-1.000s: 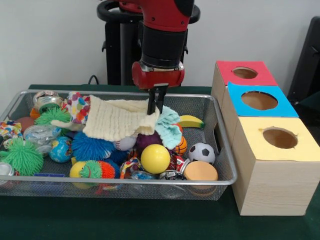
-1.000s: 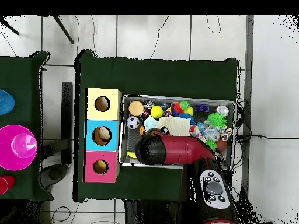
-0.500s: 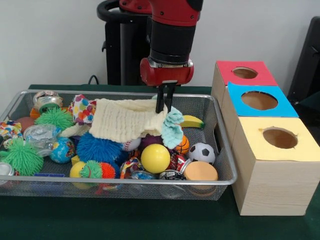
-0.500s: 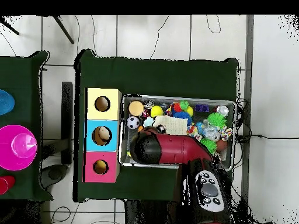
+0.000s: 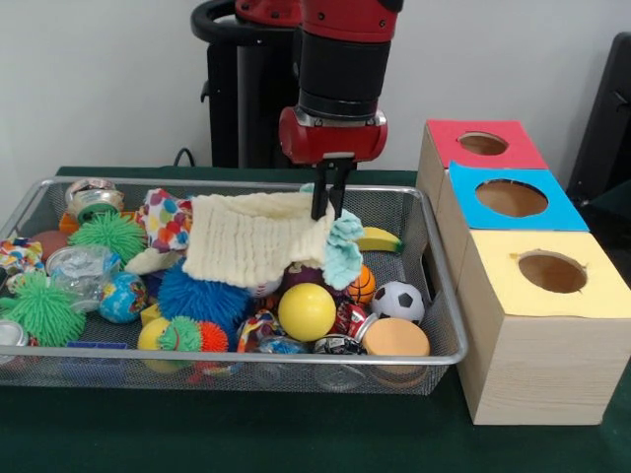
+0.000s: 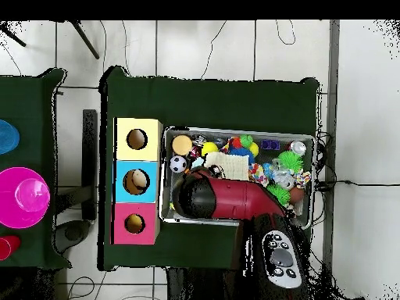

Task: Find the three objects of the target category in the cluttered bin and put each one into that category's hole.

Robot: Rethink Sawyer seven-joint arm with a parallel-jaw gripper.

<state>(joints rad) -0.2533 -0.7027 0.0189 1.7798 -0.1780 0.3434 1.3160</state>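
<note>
My gripper (image 5: 328,210) is shut on the corner of a cream knitted cloth (image 5: 251,239), which hangs lifted above the wire bin (image 5: 442,296). A teal frilly piece (image 5: 345,251) dangles beside the cloth under the fingers. To the right stand three wooden boxes with holes: red (image 5: 482,144), blue (image 5: 511,198) and yellow (image 5: 552,272). In the overhead view the arm (image 6: 226,199) covers the gripper and part of the cloth (image 6: 216,169). The box holes show there as yellow (image 6: 137,139), blue (image 6: 137,181) and red (image 6: 134,223).
The bin holds several toys: a yellow ball (image 5: 307,311), a small football (image 5: 398,301), a banana (image 5: 379,239), a blue spiky ball (image 5: 201,294), green spiky balls (image 5: 43,309), a globe ball (image 5: 122,296), an orange disc (image 5: 395,338) and tins.
The gripper has risen and shifted right, toward the boxes, lifting the cream cloth with it. Less of the baseball and purple toy beneath the cloth now shows.
</note>
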